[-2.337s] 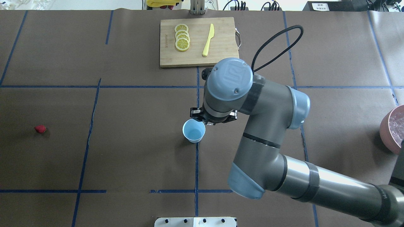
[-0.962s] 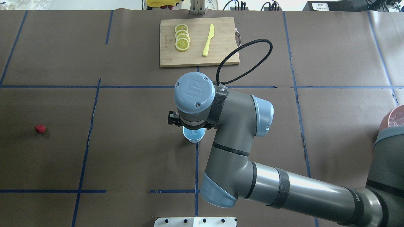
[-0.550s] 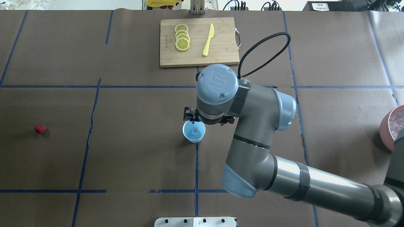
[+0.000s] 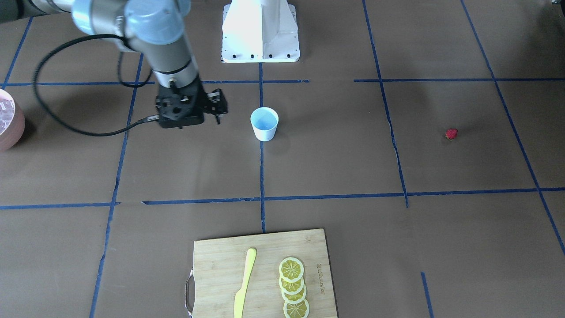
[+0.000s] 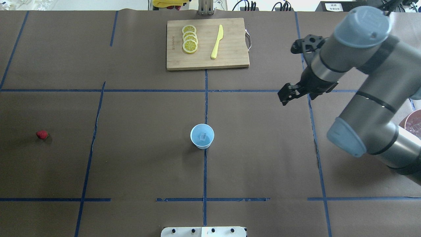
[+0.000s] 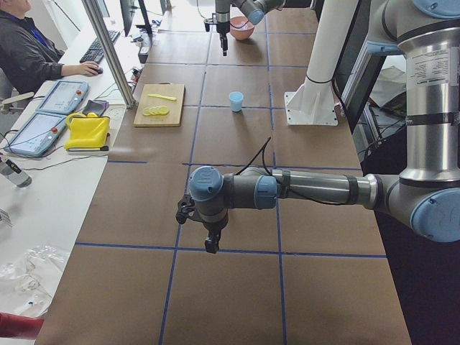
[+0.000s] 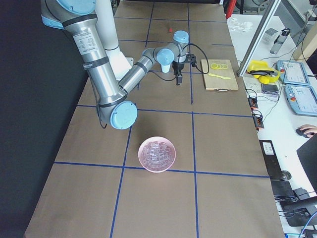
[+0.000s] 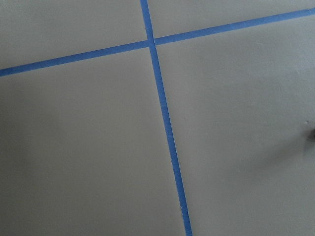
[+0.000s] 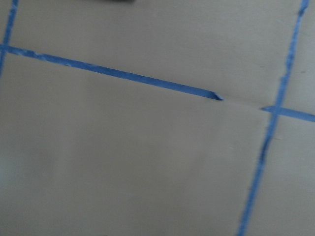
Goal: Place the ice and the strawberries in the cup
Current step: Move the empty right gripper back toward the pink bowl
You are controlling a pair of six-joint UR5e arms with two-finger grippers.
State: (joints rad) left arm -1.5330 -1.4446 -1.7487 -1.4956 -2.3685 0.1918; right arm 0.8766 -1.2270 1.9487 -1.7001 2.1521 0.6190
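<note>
The cup [image 5: 202,136], white outside and pale blue inside, stands upright at the table's middle with one ice cube [image 5: 204,135] in it; it also shows in the front view [image 4: 264,124]. More ice [image 7: 157,153] fills a pink bowl. The strawberry [image 5: 42,134] lies alone far to the left. My right gripper [image 5: 285,96] hangs over bare table, well right of and beyond the cup, open and empty. My left gripper [image 6: 211,244] shows only in the exterior left view, low over bare table far from the cup; I cannot tell whether it is open or shut.
The pink bowl [image 5: 411,122] sits at the right edge, partly hidden by my right arm. A wooden cutting board [image 5: 207,44] at the far middle holds lemon slices [image 5: 190,39] and a yellow knife [image 5: 217,41]. Blue tape lines cross the brown table cover.
My right gripper came over the cup, one ice cube appeared in the cup, and the arm then swung away to the right and back. The strawberry and cup have not moved.
</note>
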